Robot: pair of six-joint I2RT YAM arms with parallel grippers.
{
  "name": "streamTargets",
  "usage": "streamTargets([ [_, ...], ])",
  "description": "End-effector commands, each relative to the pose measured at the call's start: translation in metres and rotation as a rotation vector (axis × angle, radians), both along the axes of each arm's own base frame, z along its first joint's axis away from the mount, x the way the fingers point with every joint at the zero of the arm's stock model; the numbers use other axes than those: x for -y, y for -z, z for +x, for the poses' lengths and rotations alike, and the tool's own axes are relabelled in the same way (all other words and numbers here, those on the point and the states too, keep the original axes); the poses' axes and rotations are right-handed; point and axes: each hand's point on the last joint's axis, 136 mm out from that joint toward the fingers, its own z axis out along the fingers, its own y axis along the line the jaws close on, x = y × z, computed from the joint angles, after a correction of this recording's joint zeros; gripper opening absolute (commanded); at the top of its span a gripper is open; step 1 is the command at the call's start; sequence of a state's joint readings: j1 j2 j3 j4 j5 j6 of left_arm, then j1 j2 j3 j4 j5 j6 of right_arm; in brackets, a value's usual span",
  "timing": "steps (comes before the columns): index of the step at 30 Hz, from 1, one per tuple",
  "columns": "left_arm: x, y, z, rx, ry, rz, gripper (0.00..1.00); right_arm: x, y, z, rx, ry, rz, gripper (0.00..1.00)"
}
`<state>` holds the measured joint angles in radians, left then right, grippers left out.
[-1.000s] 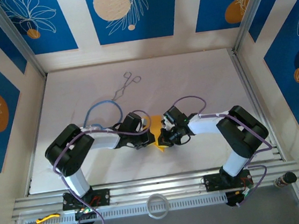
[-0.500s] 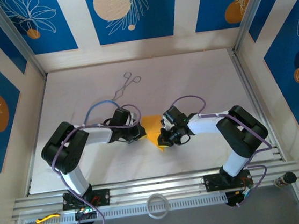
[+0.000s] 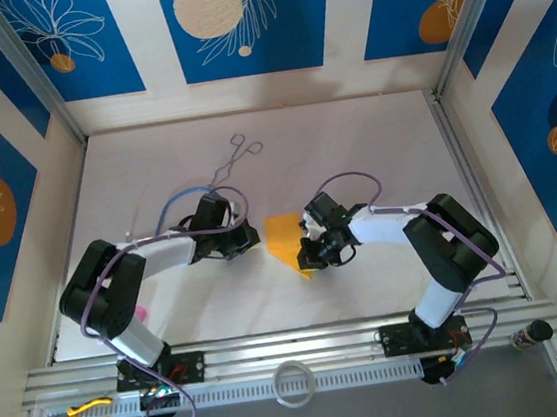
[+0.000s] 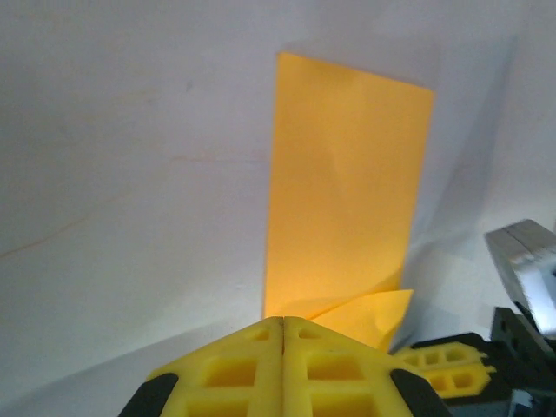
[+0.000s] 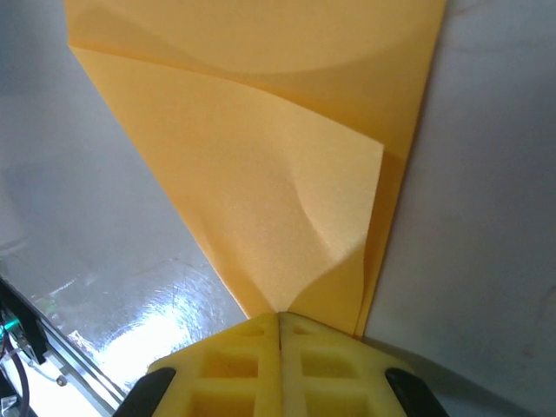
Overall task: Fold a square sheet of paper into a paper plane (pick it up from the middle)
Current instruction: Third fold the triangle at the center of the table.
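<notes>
- The sheet of paper (image 3: 284, 236) lies part-folded mid-table (image 3: 351, 140), with one corner flap bulging.
- My right gripper (image 5: 280, 317) is closed at its near tip; I cannot tell whether it is pinching or pressing.
- My left gripper (image 4: 283, 321), closed and empty, sits just left of the sheet.
- Next, I judge: flatten that flap's crease.
</notes>
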<state>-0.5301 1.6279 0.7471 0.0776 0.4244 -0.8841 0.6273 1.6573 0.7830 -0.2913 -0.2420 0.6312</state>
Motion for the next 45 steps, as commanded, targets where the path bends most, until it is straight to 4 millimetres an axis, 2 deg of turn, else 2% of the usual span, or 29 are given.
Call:
streamTargets([
  [1,0.021,-0.017,-0.005,0.035,0.052,-0.077,0.03,0.029,0.021,-0.010,-0.046,-0.031,-0.146,0.04],
  [7,0.060,-0.015,-0.015,0.030,0.148,-0.158,0.04,0.024,0.016,-0.004,-0.033,-0.051,-0.128,0.05],
  [10,0.070,-0.006,-0.016,0.006,0.169,-0.166,0.05,0.022,0.014,-0.003,-0.030,-0.051,-0.121,0.05],
  [13,0.068,0.010,-0.015,-0.020,0.148,-0.145,0.05,0.021,0.013,-0.001,-0.027,-0.048,-0.118,0.05],
  [16,0.056,0.035,-0.021,-0.080,0.121,-0.061,0.03,0.018,0.010,-0.001,-0.025,-0.050,-0.103,0.06],
  [19,0.044,0.049,-0.028,-0.112,0.098,-0.007,0.01,0.010,-0.003,0.004,0.007,-0.050,-0.057,0.07],
  [23,0.037,0.057,-0.036,-0.130,0.091,0.013,0.00,-0.013,-0.027,0.009,0.052,-0.047,0.070,0.09],
  [27,0.034,0.057,-0.037,-0.129,0.087,0.020,0.00,-0.033,-0.039,0.011,0.041,-0.043,0.172,0.09],
  [31,0.036,0.055,-0.035,-0.125,0.087,0.015,0.00,-0.042,-0.027,0.015,0.011,-0.029,0.169,0.09],
  [35,0.037,0.053,-0.033,-0.121,0.091,0.017,0.00,-0.041,-0.009,0.016,-0.021,-0.014,0.134,0.09],
  [40,0.033,0.054,-0.034,-0.119,0.090,0.042,0.00,-0.025,0.006,-0.002,-0.055,-0.012,0.088,0.09],
  [45,0.029,0.059,-0.035,-0.126,0.078,0.056,0.00,-0.008,0.003,-0.021,-0.077,-0.002,0.114,0.09],
])
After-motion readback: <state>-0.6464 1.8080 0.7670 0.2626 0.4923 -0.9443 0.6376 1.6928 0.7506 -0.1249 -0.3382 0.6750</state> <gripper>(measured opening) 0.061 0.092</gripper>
